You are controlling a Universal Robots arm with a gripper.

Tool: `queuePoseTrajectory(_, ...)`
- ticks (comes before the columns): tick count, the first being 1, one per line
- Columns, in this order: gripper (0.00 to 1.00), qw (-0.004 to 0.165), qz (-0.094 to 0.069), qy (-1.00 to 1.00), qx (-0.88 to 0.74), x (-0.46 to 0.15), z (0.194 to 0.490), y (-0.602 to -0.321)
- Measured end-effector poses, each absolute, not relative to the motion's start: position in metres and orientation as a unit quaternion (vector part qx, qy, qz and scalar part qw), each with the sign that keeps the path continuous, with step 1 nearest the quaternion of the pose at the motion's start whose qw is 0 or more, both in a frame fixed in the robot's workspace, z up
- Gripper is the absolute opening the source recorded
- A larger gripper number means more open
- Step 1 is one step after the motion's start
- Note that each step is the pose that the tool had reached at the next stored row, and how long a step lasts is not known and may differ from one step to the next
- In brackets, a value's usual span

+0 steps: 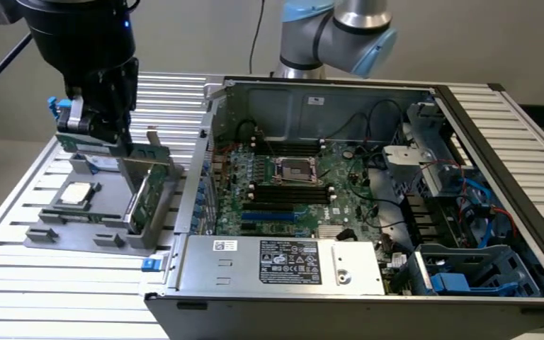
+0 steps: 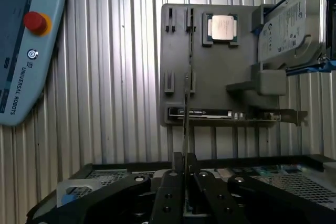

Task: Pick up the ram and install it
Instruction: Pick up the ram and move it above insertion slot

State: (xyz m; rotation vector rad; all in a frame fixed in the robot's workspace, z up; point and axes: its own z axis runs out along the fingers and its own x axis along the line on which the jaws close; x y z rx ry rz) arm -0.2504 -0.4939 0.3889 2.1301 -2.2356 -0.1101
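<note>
Over the grey holder, the hand clamps the ram, long axis level, motherboard slots well apart.

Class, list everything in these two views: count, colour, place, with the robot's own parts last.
ram: two, green, one held above the holder, one standing in it.
holder: one, grey, on the table beside the case.
processor chip: one, silver, lying in the holder.
circuit card: one, green, on edge in the holder.
hard drive: one, silver, in the holder.
computer case: one, dark grey, open, on the table.
motherboard: one, green, inside the case.
power supply: one, silver, inside the case.
table: one, silver, slatted.
teach pendant: one, pale blue, on the table.
arm: one, silver and blue, behind the case.
gripper: one, black, shut on the ram.
</note>
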Motion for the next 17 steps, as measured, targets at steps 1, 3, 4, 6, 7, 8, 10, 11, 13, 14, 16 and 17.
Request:
queuePoseTrajectory(1, 0.14, 0.026, -0.036, -0.723, 0.689, -0.246, 0.392, -0.494)
queuePoseTrajectory(3, 0.14, 0.025, -0.037, -0.723, 0.689, -0.237, 0.399, -0.494)
queuePoseTrajectory(4, 0.14, 0.025, -0.037, -0.723, 0.689, -0.232, 0.403, -0.494)
queuePoseTrajectory(6, 0.14, 0.025, -0.038, -0.723, 0.689, -0.223, 0.41, -0.494)
queuePoseTrajectory(7, 0.14, 0.025, -0.039, -0.723, 0.689, -0.218, 0.413, -0.494)
queuePoseTrajectory(8, 0.14, 0.025, -0.039, -0.723, 0.689, -0.214, 0.416, -0.494)
queuePoseTrajectory(10, 0.14, 0.025, -0.041, -0.723, 0.689, -0.205, 0.42, -0.494)
queuePoseTrajectory(11, 0.14, 0.025, -0.041, -0.723, 0.689, -0.2, 0.422, -0.494)
queuePoseTrajectory(13, 0.14, 0.025, -0.042, -0.723, 0.689, -0.191, 0.424, -0.494)
queuePoseTrajectory(14, 0.14, 0.025, -0.042, -0.723, 0.689, -0.187, 0.425, -0.494)
queuePoseTrajectory(16, 0.14, 0.025, -0.043, -0.723, 0.689, -0.177, 0.425, -0.494)
queuePoseTrajectory(17, 0.14, 0.025, -0.043, -0.723, 0.689, -0.173, 0.425, -0.494)
